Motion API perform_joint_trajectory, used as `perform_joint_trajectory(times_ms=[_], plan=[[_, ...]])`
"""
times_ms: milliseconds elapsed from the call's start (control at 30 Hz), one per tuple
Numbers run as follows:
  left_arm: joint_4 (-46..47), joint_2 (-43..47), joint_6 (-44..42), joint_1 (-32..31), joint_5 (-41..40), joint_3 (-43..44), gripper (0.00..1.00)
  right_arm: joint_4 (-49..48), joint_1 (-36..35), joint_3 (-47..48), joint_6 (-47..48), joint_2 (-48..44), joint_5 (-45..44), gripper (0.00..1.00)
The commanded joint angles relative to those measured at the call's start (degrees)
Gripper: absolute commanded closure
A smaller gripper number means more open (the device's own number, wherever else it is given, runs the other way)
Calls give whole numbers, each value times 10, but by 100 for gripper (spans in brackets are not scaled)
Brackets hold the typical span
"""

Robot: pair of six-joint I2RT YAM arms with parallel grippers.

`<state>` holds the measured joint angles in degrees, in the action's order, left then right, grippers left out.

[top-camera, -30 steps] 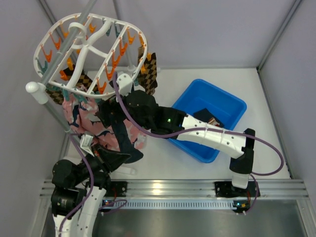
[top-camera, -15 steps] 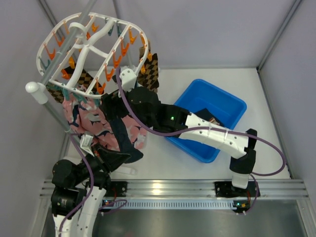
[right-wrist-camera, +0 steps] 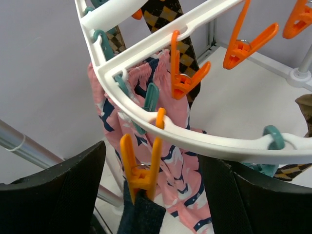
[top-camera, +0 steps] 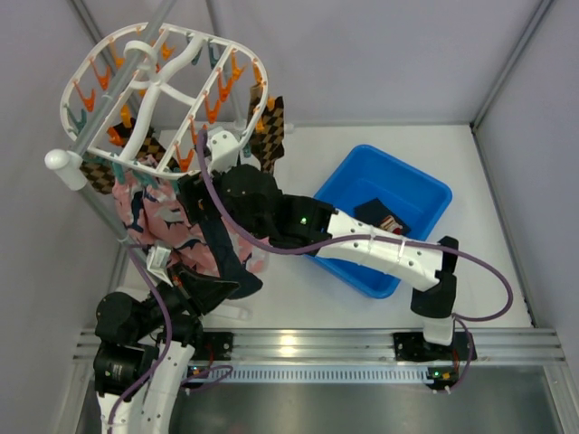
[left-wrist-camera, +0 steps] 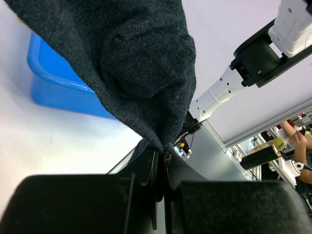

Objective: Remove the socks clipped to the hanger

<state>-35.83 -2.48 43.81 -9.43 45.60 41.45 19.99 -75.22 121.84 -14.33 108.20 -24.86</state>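
A large white plastic oval hanger (right-wrist-camera: 204, 139) with orange and teal clips filled the upper left of the overhead view, its socks hanging below the rim. At the lower centre of its wrist view, the right gripper (right-wrist-camera: 153, 187) had its fingers apart on either side of an orange plastic clip (right-wrist-camera: 141, 165), touching neither side. That clip bit the cuff of a plain dark navy sock (left-wrist-camera: 141, 63). The spread looked set to squeeze the clip open.

The left gripper (left-wrist-camera: 162, 187), at the bottom of its own view, was clamped on the lower end of seemingly the same sock. This was probably to hold it taut and keep it once freed.

A pink sock (right-wrist-camera: 178, 168) with navy-and-white marks and brown-and-black checkered socks (right-wrist-camera: 168, 12) hung clipped behind. A blue plastic bin (left-wrist-camera: 58, 97) sat on the white surface (top-camera: 289, 289), likely for the socks. No writing could be read.
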Motion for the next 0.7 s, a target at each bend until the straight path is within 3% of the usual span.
perform_joint_trajectory(times_ms=[0, 167, 300, 367, 400, 433, 467, 667], plan=[[18, -2, 1, 2, 3, -1, 100, -15, -26, 45, 25, 14, -50, 27], [19, 0, 2, 2, 5, -1, 100, -23, -34, 45, 36, 14, -83, 39], [19, 3, 4, 2, 5, -9, 100, -54, -34, 13, 40, -10, -93, 40], [19, 5, 6, 2, 4, -13, 100, -64, -34, -2, 41, -16, -92, 48], [19, 5, 7, 2, 4, -14, 100, -65, -34, -2, 41, -16, -94, 56], [19, 6, 7, 2, 5, -15, 100, -65, -34, 2, 40, -15, -95, 90], [18, 6, 7, 2, 5, -15, 100, -62, -34, 7, 43, -12, -98, 100], [19, 7, 7, 2, 6, -15, 100, -23, -31, 47, 35, 14, -93, 100]])
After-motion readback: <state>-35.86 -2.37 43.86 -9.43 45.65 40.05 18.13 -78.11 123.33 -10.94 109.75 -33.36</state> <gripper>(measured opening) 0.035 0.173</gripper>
